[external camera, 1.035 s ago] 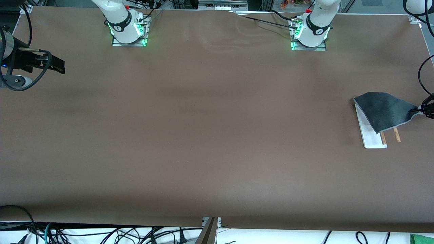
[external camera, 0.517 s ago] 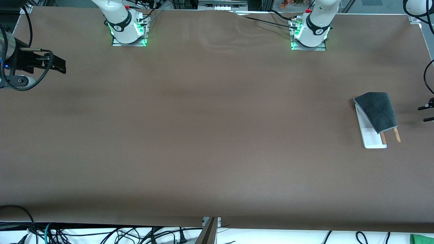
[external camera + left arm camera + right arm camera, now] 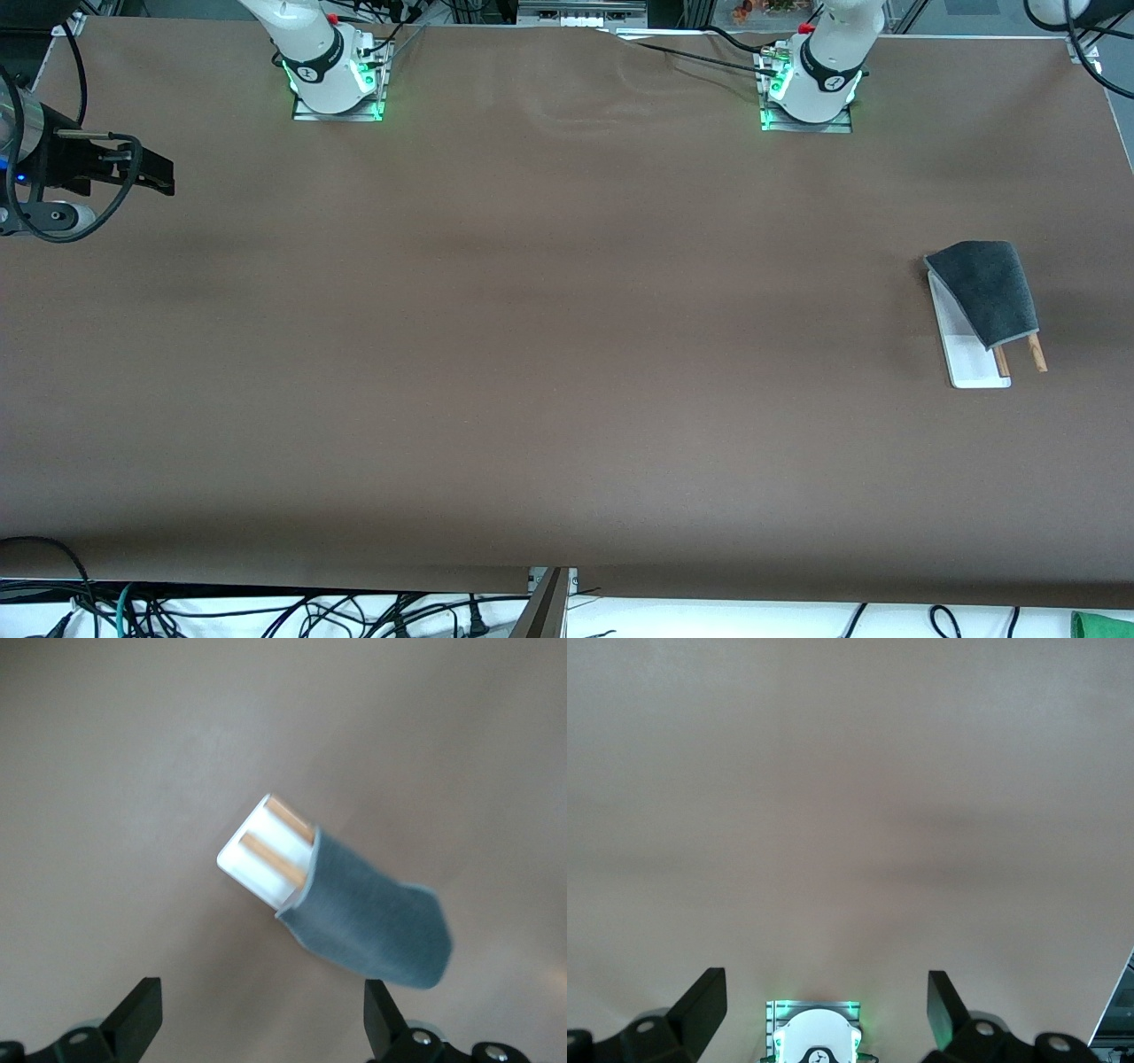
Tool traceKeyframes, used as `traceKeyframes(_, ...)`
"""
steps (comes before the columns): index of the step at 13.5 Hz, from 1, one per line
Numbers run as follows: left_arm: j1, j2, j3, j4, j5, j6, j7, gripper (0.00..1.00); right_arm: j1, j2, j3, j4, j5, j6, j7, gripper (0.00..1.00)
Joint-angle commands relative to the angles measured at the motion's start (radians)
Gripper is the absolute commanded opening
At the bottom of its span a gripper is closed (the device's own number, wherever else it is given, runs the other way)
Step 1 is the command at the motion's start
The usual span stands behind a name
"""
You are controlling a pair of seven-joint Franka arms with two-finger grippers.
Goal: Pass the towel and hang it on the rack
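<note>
The dark grey towel [image 3: 988, 288] hangs folded over the rack [image 3: 966, 359] at the left arm's end of the table. It covers most of the two brown rods, whose tips [image 3: 1035, 353] stick out toward the front camera. No pink-red patch shows. My left gripper [image 3: 261, 992] is out of the front view. In its wrist view it is open and empty, apart from the towel [image 3: 372, 921] and the rack [image 3: 232, 858]. My right gripper [image 3: 159, 175] waits open and empty over the right arm's end of the table, and it shows wide open in the right wrist view [image 3: 826, 983].
The two arm bases [image 3: 337, 80] [image 3: 811, 84] stand along the table's edge farthest from the front camera. The right arm's base also shows in the right wrist view [image 3: 819, 1041]. Cables [image 3: 266, 611] lie below the table's near edge.
My left gripper let go of the towel's corner and drew back out of the front view. The freed corner dropped, and the towel now hangs on the rods. The right gripper barely moved.
</note>
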Motion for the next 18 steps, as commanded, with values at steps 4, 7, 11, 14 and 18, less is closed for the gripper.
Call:
traceKeyframes(4, -0.242, -0.104, 0.010, -0.025, 0.064, -0.130, -0.437, 1.00, -0.002, -0.003, -0.002, 0.005, 0.017, -0.001, -0.010, 1.00)
traceKeyframes(7, -0.327, -0.130, 0.007, -0.026, 0.056, -0.196, -0.679, 1.00, -0.004, -0.003, -0.002, 0.005, 0.018, 0.003, -0.010, 1.00)
traceKeyframes(11, -0.453, -0.258, 0.014, -0.176, 0.059, -0.161, -0.984, 1.00, -0.004, -0.002, -0.003, 0.005, 0.018, 0.004, -0.010, 1.00)
traceKeyframes(14, -0.517, -0.468, -0.010, -0.478, 0.062, -0.025, -1.178, 1.00, -0.004, 0.005, -0.003, 0.007, 0.018, 0.004, -0.010, 1.00)
traceKeyframes(18, -0.525, -0.654, -0.118, -0.709, 0.077, 0.145, -1.434, 1.00, -0.004, 0.008, -0.003, 0.017, 0.018, 0.004, -0.010, 1.00)
